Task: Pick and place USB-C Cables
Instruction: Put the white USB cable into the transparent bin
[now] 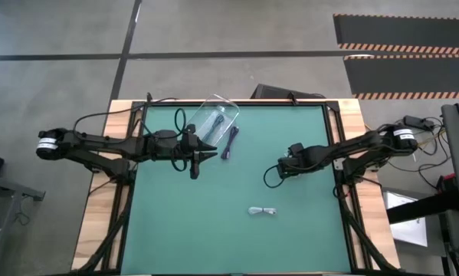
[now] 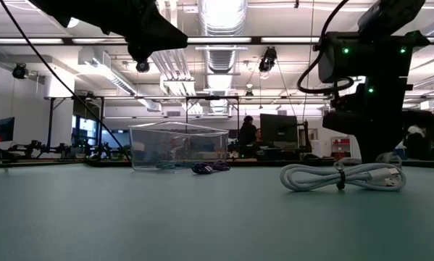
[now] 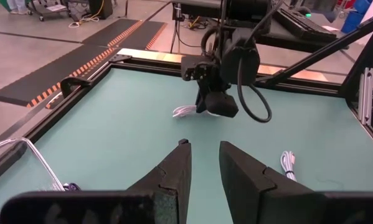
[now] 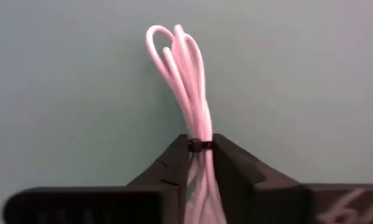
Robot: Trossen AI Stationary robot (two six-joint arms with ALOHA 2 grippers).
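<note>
My right gripper [image 4: 199, 144] is shut on a white bundled USB-C cable [image 4: 185, 68] over the table's right half [image 1: 284, 169]; the left wrist view shows that cable [image 3: 185, 112] under the right arm. A second white cable [image 1: 263, 211] lies flat on the mat toward the near edge [image 2: 343, 177]. A dark cable [image 1: 230, 142] lies on the mat beside the clear box [image 1: 214, 121], and another dark cable [image 1: 218, 122] seems to lie inside it. My left gripper [image 3: 203, 148] is open and empty, just in front of the box [image 1: 196, 162]. My right gripper pinches the white bundle at its black tie [image 4: 198, 146], between the two fingertips [image 4: 180, 152]. The bundle runs along the fingers, with its looped end [image 4: 164, 37] reaching past the tips. The fingers come from above. Whether the cable is clear of the mat, I cannot tell.
The clear box [image 2: 177, 145] stands at the far left of the green mat [image 1: 306, 230], with open mat in the middle and near part. A raised dark frame [image 1: 332, 123] borders the mat. Robot wires trail off both arms. People and desks show far behind the table.
</note>
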